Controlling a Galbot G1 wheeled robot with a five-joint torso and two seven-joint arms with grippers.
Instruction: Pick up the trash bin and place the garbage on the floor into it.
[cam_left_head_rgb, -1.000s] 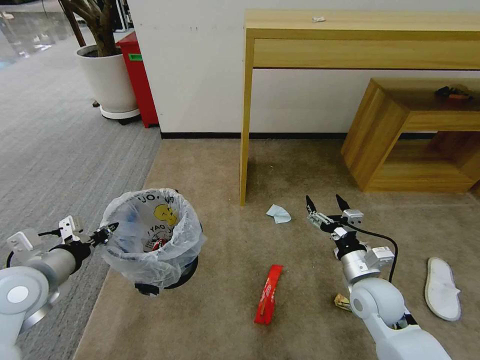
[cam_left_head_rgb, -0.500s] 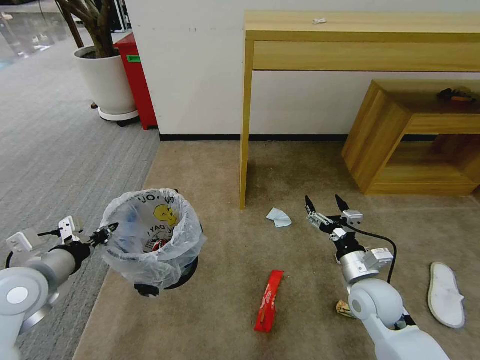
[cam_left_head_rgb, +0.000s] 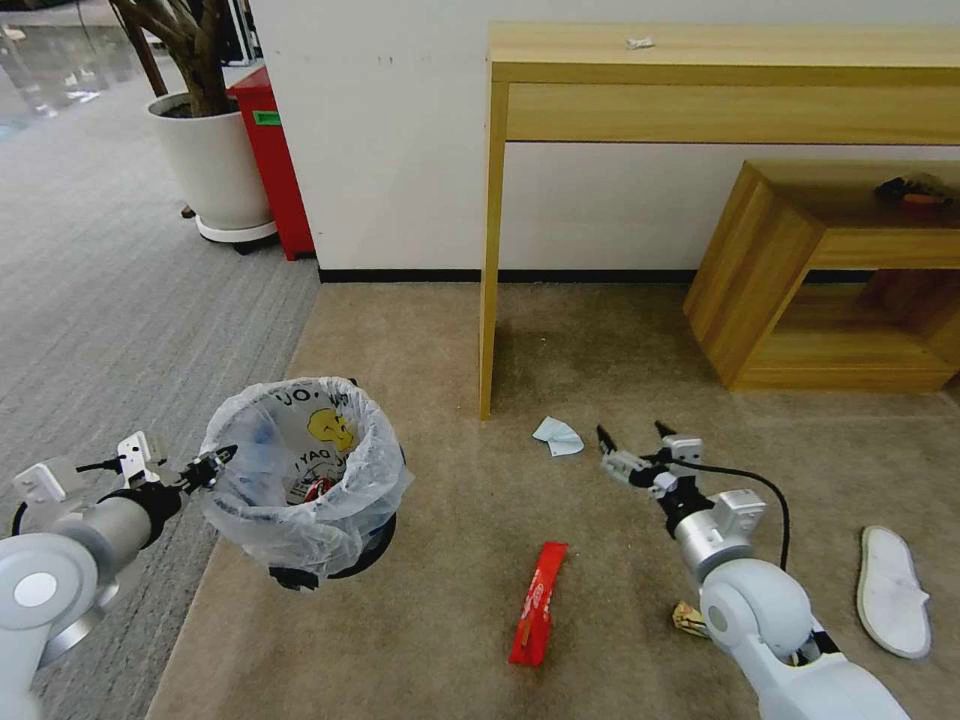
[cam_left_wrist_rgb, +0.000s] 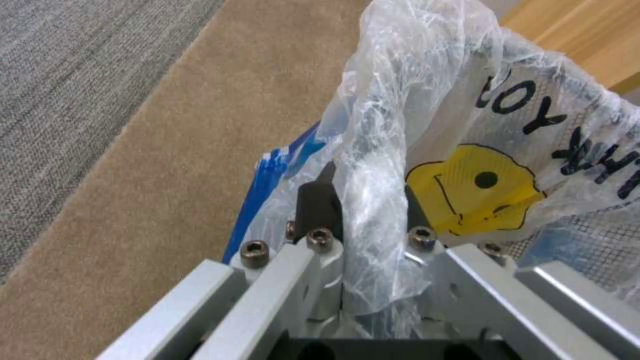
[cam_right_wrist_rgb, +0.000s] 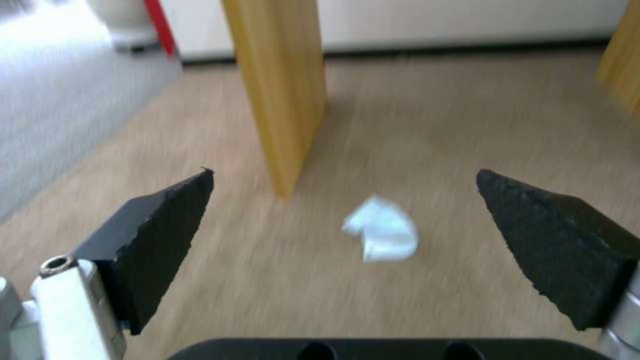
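Observation:
The trash bin, dark and lined with a crinkly white bag bearing a yellow figure, hangs above the carpet's left edge. My left gripper is shut on its rim, and the left wrist view shows the bag pinched between the black fingers. My right gripper is open and well above the floor, just right of a crumpled pale paper. In the right wrist view that paper lies ahead, between the spread fingers. Other garbage lies around: a red wrapper, a small yellowish wrapper and a white slipper.
A tall wooden table's leg stands just behind the paper, and appears close ahead as the leg in the right wrist view. A low wooden shelf sits at the right. A potted plant and a red box stand on grey carpet at the left.
My right gripper has dropped lower toward the floor, still open, beside the paper. The left gripper and bin have held still. The camera shifted slightly early on.

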